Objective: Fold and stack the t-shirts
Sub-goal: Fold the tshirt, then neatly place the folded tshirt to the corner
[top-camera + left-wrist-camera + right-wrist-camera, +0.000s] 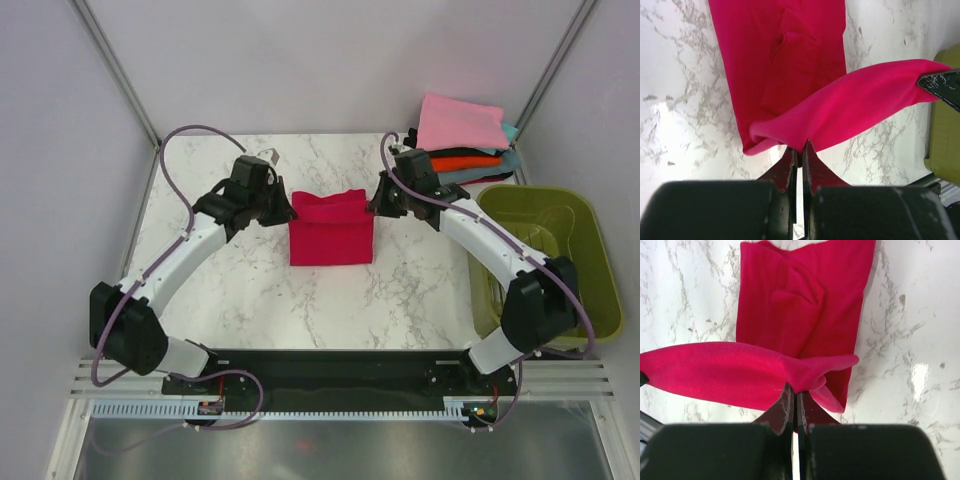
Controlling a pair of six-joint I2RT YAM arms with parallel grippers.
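Two grippers: the left gripper [288, 204] [801, 146] and the right gripper [378, 203] [794, 390] are both pinched tight on cloth, jaws nearly touching.
Left grip: holds the near-left corner of the crimson t-shirt [331, 235] [790, 65] [805, 305].
Right grip: holds the near-right corner of the same shirt.
Held edge: a band of red cloth is raised between the two grippers, sagging slightly, above the part that lies flat.
Shirt position: folded to a rough square at the middle of the table [250, 290], nearer the far edge than the near one.
Folded stack: at the far-right corner of the table, with the pink t-shirt [460, 122] on top, the orange t-shirt [465, 160] below it, and black and teal-grey cloth showing at the sides.
Basket: the olive-green basket [610, 290] [945, 145] sits at the table's right edge, on the near side of the stack, with the right arm passing over its inner rim.
Surface: white marble pattern with grey veins, glossy enough to show bright glare in both wrist views.
Near edge: a black base plate carries both arms, and purple cables run along them.
Room: plain pale lilac-grey walls on three sides, with slanting metal posts at the two far corners.
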